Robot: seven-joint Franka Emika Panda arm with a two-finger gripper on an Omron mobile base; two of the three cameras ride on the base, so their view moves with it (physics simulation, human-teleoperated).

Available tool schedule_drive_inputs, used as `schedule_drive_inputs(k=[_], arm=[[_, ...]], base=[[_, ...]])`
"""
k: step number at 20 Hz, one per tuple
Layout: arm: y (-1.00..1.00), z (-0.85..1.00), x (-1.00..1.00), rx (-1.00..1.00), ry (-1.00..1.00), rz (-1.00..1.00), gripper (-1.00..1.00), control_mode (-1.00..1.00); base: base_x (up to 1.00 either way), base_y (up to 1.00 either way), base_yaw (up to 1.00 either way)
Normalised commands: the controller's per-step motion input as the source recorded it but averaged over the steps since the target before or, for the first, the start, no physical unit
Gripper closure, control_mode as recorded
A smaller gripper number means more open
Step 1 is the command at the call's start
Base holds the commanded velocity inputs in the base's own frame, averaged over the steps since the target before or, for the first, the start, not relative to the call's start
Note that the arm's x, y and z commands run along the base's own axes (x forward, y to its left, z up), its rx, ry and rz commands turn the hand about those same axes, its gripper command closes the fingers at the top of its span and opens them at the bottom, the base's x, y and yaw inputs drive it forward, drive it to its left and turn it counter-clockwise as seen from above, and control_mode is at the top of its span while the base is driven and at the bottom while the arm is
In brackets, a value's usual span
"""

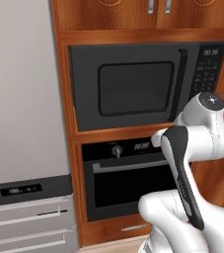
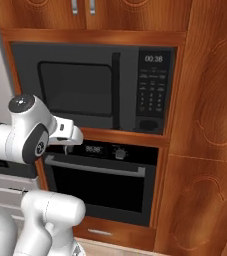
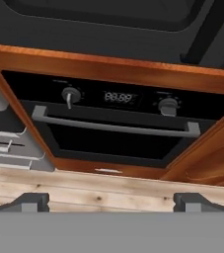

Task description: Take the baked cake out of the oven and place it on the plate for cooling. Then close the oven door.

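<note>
Since the oven door (image 3: pixel 116 141) is shut, with its long silver handle (image 3: pixel 116 126) lying across the top of the glass, the cake cannot be reached and opening the door looks like the job in hand. The oven (image 2: pixel 101 180) sits low in the wooden cabinet (image 2: pixel 205 125), right under the microwave (image 2: pixel 92 86). The gripper (image 3: pixel 111 200) hangs in front, fingers spread wide and holding nothing. I'd bring it square onto the middle of the bar, close firmly, then pull outward and down.
</note>
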Motion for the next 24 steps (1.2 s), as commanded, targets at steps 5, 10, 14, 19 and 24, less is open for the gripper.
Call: schedule_drive_inputs(k=[5,10,14,19,24], arm=[[0.00,0.00,0.00,0.00,0.00,0.00,-1.00,1.00],[0.00,0.00,0.00,0.00,0.00,0.00,-1.00,1.00],[0.00,0.00,0.00,0.00,0.00,0.00,-1.00,1.00],[0.00,0.00,0.00,0.00,0.00,0.00,-1.00,1.00],[0.00,0.00,0.00,0.00,0.00,0.00,-1.00,1.00]], base=[[-0.08,-0.69,0.05],[-0.06,-0.69,0.04],[0.00,-0.63,0.01],[0.04,-0.51,0.00],[0.11,-0.46,0.00]])
